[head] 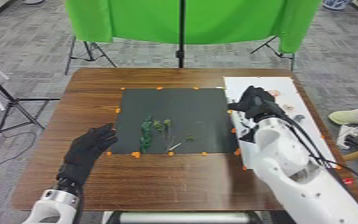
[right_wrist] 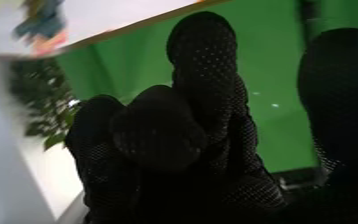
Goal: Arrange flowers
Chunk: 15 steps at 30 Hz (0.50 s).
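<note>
On the dark grey mat [head: 171, 145] in the head view lie green stems: a leafy one [head: 146, 132] at the left, a thinner one [head: 165, 127] beside it and a small sprig [head: 190, 138]. My right hand [head: 257, 104] is over the white board [head: 255, 84], near a pale pink flower [head: 288, 107] and a blue-grey one [head: 300, 118]. In the right wrist view my right hand [right_wrist: 206, 65] has its thumb apart from loosely bent fingers, nothing between them; a blue flower [right_wrist: 42, 24] is farther off. My left hand [head: 91, 146], open, is beside the mat's lower left.
The brown table [head: 184, 182] extends around the mat and board. Orange pieces [head: 136, 155] dot the mat's edges. Beyond the far edge hang a green cloth [head: 140, 22] and a black stand [head: 181, 53].
</note>
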Available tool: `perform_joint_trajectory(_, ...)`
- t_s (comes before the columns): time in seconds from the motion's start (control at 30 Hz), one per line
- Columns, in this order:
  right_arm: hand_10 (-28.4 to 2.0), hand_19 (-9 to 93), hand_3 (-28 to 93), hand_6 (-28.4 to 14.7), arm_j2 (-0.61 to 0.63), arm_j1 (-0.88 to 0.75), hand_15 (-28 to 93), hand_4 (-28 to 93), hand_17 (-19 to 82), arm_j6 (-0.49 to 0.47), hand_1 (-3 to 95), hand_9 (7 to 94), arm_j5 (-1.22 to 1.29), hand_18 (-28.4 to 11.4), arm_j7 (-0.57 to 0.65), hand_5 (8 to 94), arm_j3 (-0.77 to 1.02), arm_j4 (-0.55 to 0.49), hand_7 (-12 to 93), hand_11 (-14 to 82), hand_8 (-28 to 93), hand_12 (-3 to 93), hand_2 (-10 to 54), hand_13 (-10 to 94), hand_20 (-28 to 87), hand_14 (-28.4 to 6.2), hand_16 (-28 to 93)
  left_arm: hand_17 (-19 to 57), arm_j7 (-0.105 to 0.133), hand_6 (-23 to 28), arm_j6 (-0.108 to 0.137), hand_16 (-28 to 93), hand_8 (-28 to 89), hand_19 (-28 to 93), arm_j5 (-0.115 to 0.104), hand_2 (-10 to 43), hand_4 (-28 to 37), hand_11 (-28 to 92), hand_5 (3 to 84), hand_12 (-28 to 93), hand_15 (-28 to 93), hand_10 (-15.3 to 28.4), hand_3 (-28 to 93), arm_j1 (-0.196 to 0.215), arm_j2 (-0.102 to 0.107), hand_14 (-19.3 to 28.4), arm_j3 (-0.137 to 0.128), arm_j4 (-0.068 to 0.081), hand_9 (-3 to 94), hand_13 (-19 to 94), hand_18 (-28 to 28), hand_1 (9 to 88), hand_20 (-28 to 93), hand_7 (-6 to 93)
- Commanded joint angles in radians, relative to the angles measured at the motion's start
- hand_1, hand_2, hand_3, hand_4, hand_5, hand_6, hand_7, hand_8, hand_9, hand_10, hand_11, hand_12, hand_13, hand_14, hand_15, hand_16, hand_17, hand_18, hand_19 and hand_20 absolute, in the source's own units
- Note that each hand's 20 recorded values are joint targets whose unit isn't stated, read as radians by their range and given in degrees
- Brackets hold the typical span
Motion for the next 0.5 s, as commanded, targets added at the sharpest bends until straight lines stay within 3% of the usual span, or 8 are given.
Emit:
perform_joint_trajectory(0.03,-11.8,93,64,-4.2,0.016,0.073,61,-16,67,-0.095,28.8,88.8,0.040,-12.9,0.039,69.4,0.010,0.064,11,41.0,-8,26.6,-9.5,92,60,-4.2,33,-0.5,0.004,8.6,-0.010,-2,-4,20,0.001,5.6,-28.3,16,43.3,11,27,14.0,65,0.011,-0.005,18.9,0.004,0.007,38.7,27,15.0,22.8,19,5.2)
perform_joint_trajectory(0.1,-12.0,93,64,-4.9,0.011,0.076,61,-17,67,-0.113,28.6,88.5,0.043,-12.7,0.041,68.7,0.007,0.082,11,41.2,-8,26.6,-9.5,92,60,-4.1,33,-0.5,0.003,8.6,0.001,-2,-4,20,0.001,5.6,-28.3,16,43.3,11,27,14.0,65,0.016,-0.006,18.9,0.005,0.003,38.7,27,15.0,22.8,19,5.2)
perform_joint_trajectory(0.37,-12.7,93,61,-6.2,0.001,0.080,61,-18,68,-0.172,26.9,89.0,0.020,-11.7,0.065,69.6,-0.021,0.139,10,41.1,-8,26.0,-9.5,92,59,-4.1,33,-0.4,0.000,8.7,0.000,-2,-4,20,-0.001,5.5,-28.3,16,43.4,11,27,14.0,65,0.018,-0.006,18.9,0.000,-0.001,38.7,27,14.9,22.9,19,5.2)
perform_joint_trajectory(0.5,-13.2,93,59,-7.1,-0.012,0.082,59,-18,68,-0.248,27.2,88.7,0.016,-10.7,0.085,69.2,-0.037,0.167,9,40.3,-8,25.6,-9.5,92,56,-4.1,33,-0.5,-0.013,8.7,0.001,-2,-4,20,-0.006,5.4,-28.3,16,43.4,11,27,14.0,65,0.016,0.001,18.9,0.000,0.001,38.7,27,15.0,22.8,19,5.2)
